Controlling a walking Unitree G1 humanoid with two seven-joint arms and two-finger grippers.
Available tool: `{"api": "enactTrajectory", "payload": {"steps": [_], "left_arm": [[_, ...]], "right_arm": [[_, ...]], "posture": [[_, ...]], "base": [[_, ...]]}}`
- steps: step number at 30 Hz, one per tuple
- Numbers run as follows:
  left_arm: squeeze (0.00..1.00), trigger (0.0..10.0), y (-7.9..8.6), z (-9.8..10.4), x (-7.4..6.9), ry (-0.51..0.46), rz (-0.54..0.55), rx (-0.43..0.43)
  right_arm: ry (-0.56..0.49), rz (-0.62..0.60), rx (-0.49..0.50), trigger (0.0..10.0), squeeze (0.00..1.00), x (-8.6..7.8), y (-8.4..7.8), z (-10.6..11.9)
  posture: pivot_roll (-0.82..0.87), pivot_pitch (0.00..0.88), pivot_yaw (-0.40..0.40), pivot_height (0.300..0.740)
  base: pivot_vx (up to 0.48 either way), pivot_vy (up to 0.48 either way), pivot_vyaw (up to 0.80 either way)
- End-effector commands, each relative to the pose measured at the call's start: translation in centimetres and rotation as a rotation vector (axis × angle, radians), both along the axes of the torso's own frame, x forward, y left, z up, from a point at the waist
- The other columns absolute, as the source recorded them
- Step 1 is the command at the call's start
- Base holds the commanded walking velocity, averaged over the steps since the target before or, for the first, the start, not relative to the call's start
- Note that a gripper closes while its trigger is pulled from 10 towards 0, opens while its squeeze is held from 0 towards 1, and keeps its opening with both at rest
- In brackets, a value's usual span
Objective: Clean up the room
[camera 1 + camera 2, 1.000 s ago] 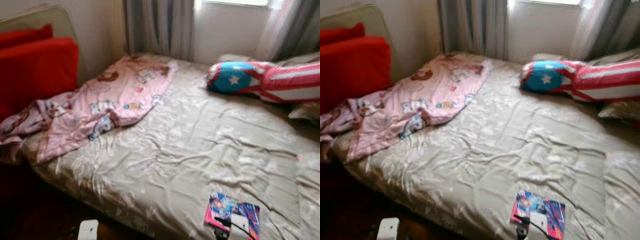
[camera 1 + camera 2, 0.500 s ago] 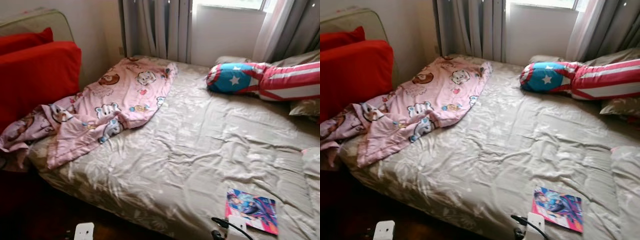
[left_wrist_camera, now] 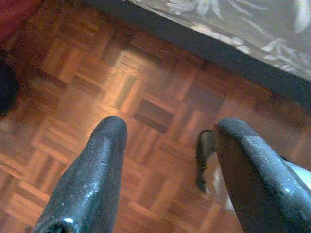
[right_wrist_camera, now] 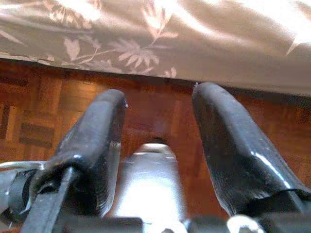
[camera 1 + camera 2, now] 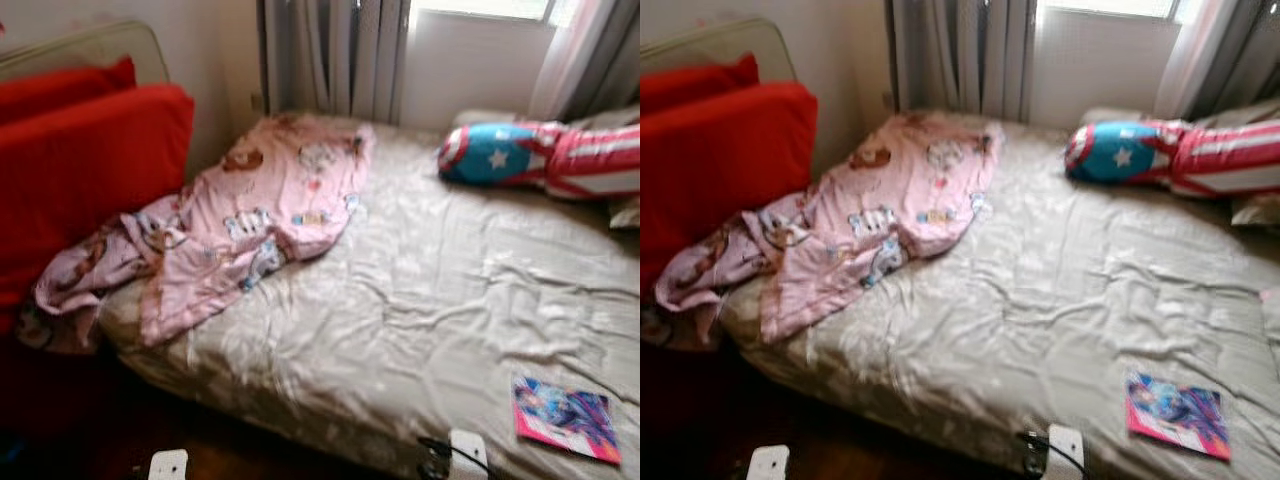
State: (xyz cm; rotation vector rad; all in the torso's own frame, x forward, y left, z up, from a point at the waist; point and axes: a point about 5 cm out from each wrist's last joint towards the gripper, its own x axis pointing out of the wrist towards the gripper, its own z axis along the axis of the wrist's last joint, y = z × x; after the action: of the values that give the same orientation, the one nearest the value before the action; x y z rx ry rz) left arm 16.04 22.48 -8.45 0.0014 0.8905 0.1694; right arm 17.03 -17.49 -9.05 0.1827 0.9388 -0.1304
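Observation:
A pink cartoon-print blanket (image 5: pixel 250 215) lies crumpled over the bed's far left corner and hangs off the left edge. A colourful magazine (image 5: pixel 565 418) lies flat near the bed's front right edge. A star-and-stripes cushion (image 5: pixel 545 160) rests at the back right. My left gripper (image 3: pixel 167 170) hangs open over the parquet floor (image 3: pixel 73 97) beside the bed. The right gripper (image 4: pixel 158 145) is open too, low by the bedspread's hem (image 4: pixel 146 43), with nothing between its fingers.
The bed (image 5: pixel 430 300) with its beige leaf-print cover spans most of the view. A red sofa or cushion stack (image 5: pixel 80 170) stands at its left. Curtains (image 5: pixel 330 55) and a window are behind. Dark floor runs along the bed's front edge.
The whole picture has slid to the right, so the camera turned left: the red cushions and blanket show more, the magazine sits further right. Nothing on the bed moved.

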Motion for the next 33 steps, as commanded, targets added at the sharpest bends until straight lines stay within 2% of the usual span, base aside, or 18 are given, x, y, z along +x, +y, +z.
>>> {"api": "enactTrajectory", "payload": {"steps": [1, 28, 33], "left_arm": [[0.00, 10.0, -0.66, -0.28, -0.26, 0.015, -0.007, -0.016], [0.00, 10.0, -0.80, -0.18, -0.06, -0.001, -0.006, -0.020], [0.00, 10.0, -0.78, -0.16, -0.05, -0.004, -0.007, -0.017]], "right_arm": [[0.019, -0.013, -0.020, 10.0, 0.00, -0.66, -0.85, -0.20], [0.026, 0.004, -0.015, 10.0, 0.00, -0.81, -0.72, -0.28], [0.025, 0.003, -0.013, 10.0, 0.00, -0.82, -0.70, -0.29]], "posture": [[0.02, 0.000, -0.008, 0.740], [0.03, 0.000, -0.009, 0.740], [0.03, 0.000, -0.008, 0.740]], "base": [[0.000, 0.480, 0.00], [0.000, 0.480, 0.00], [0.000, 0.068, 0.00]]}}
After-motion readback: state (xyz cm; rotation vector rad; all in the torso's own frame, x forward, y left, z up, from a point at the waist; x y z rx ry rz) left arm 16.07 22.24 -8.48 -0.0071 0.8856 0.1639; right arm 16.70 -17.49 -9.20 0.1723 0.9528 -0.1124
